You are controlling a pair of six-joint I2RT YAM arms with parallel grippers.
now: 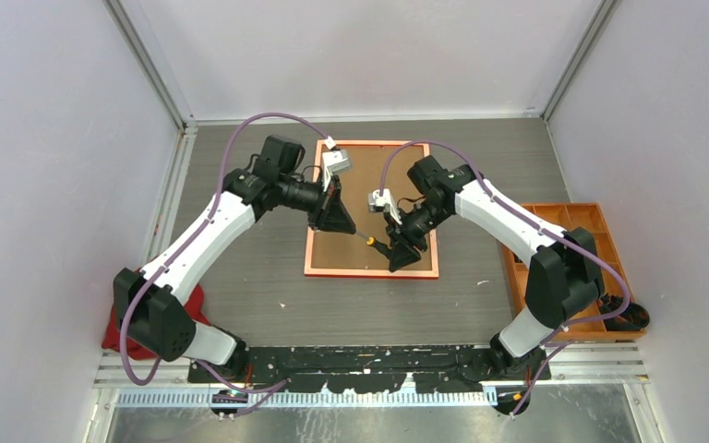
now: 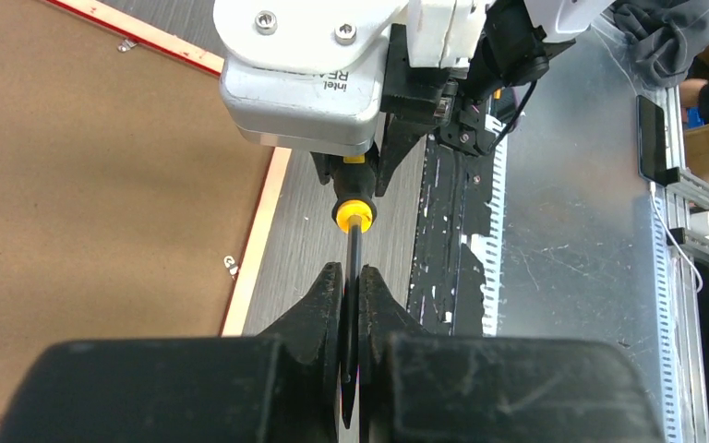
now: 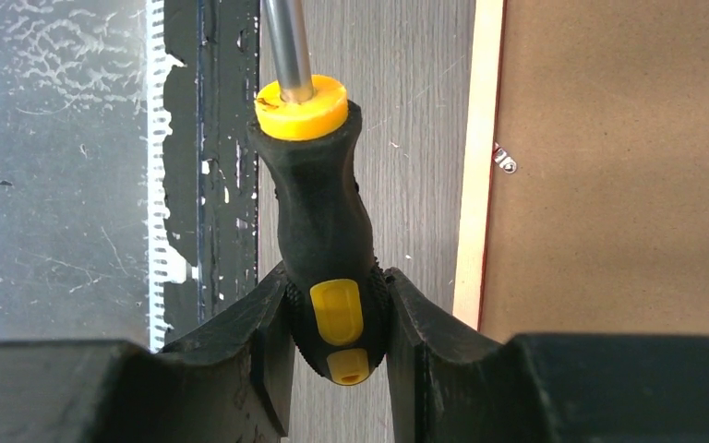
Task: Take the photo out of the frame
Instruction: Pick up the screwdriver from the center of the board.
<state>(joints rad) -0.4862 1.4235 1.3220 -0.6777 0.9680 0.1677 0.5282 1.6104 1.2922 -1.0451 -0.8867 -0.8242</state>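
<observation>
Screwdriver (image 3: 323, 212) gripped at both ends above the face-down frame (image 1: 372, 273)

The left gripper (image 2: 352, 286) is clamped tight on the metal shaft. The right gripper (image 3: 337, 305) is closed round the handle. Both hang over the frame's near part on the worktop (image 1: 240, 277), backing board (image 1: 360, 175) upward, photo hidden. The orange tray (image 1: 563, 207) stands right, contents unclear.

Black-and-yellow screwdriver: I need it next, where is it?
Top view, mid-table, above the red picture frame: screwdriver handle in right gripper, shaft in left gripper.

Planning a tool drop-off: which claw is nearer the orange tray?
Right. The right claw is over the frame, left of the orange tray; the left claw is farther left.
</observation>
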